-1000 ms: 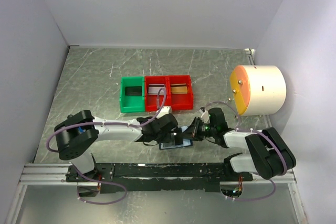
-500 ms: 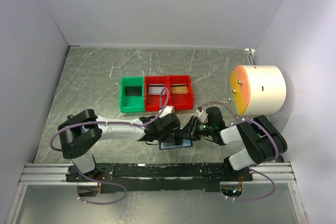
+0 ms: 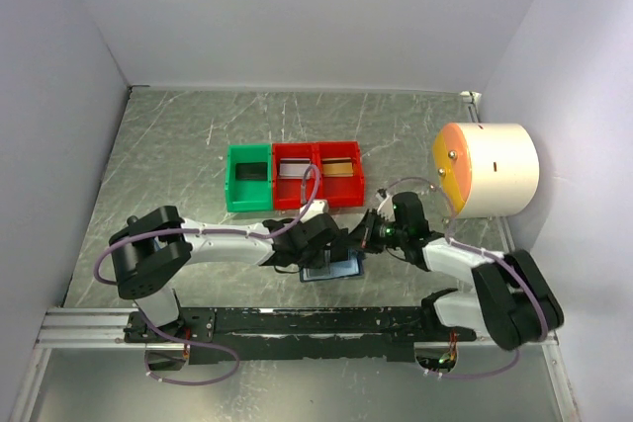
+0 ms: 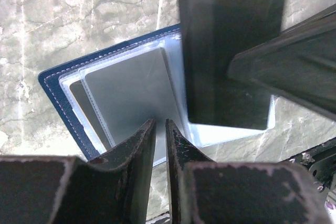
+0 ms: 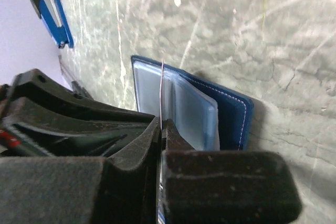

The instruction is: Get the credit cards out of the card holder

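Note:
The card holder (image 3: pixel 333 270) lies open on the table between the two arms. It is navy with clear pockets (image 4: pixel 131 93), and its stitched rim (image 5: pixel 236 114) faces right in the right wrist view. My right gripper (image 5: pixel 161 124) is shut on a dark credit card (image 4: pixel 226 51), which is seen edge-on (image 5: pixel 162 77) and hangs over the holder's right half. My left gripper (image 4: pixel 161 129) has its fingertips on the left pocket, and the narrow slit between them is empty. A grey card (image 4: pixel 126 85) sits in that pocket.
Behind the holder stand a green bin (image 3: pixel 248 177) and two red bins (image 3: pixel 294 175) (image 3: pixel 338 173), each with a card inside. A white drum with an orange face (image 3: pixel 485 170) stands at the right.
The right arm has shifted over the holder, its elbow swinging in and back out to the right. The left arm and the holder have stayed put.

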